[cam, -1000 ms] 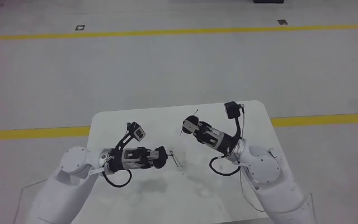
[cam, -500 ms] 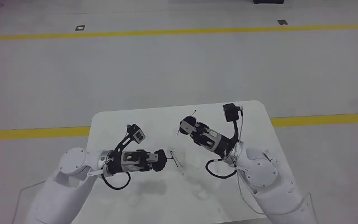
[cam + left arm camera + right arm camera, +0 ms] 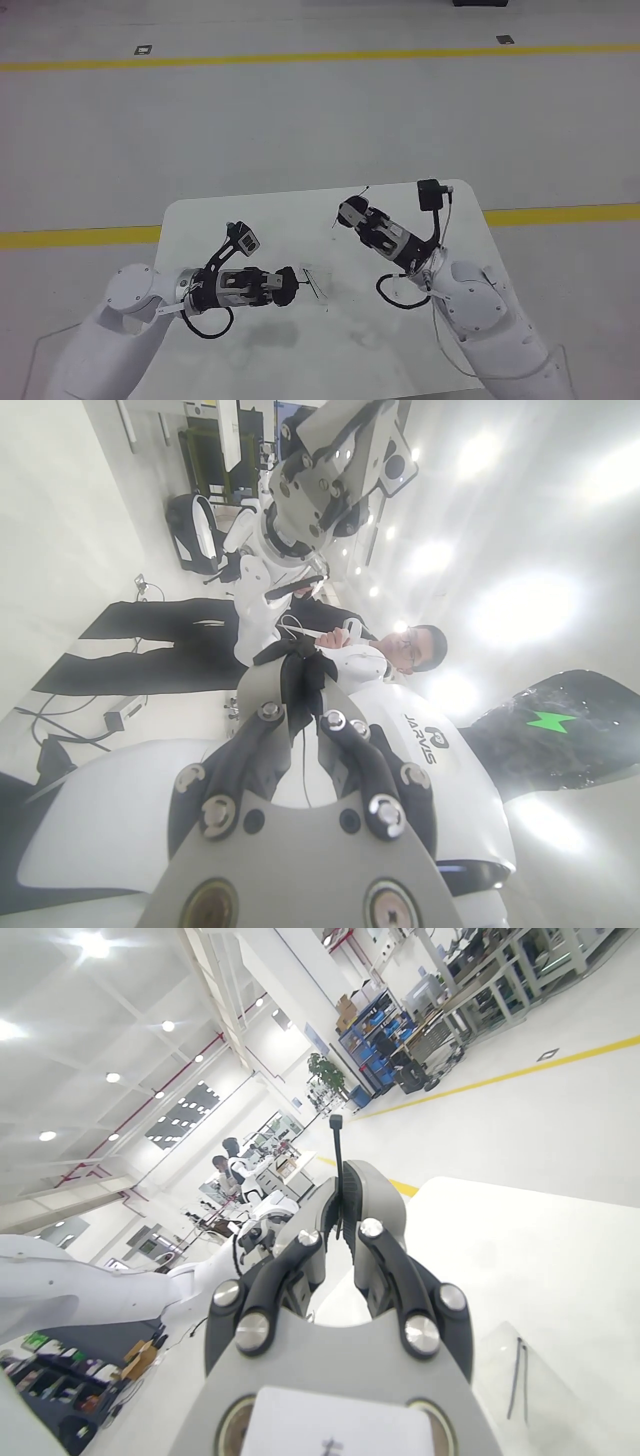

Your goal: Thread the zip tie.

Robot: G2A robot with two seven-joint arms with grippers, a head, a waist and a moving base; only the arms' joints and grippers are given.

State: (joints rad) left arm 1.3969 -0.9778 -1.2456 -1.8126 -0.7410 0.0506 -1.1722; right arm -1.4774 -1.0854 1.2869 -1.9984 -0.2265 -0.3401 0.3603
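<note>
We see the right gripper clamped on the black zip tie, whose head sticks up past the fingertips above the white table, while the left gripper, its tips pinched together on something dark we cannot identify, sits well apart nearer the table's middle.

The top camera looked steeply down on the table from above the arms. One wrist camera sat close behind the left gripper, facing ceiling lights; the other, behind the right gripper, faced across the table — shared with the top view.
</note>
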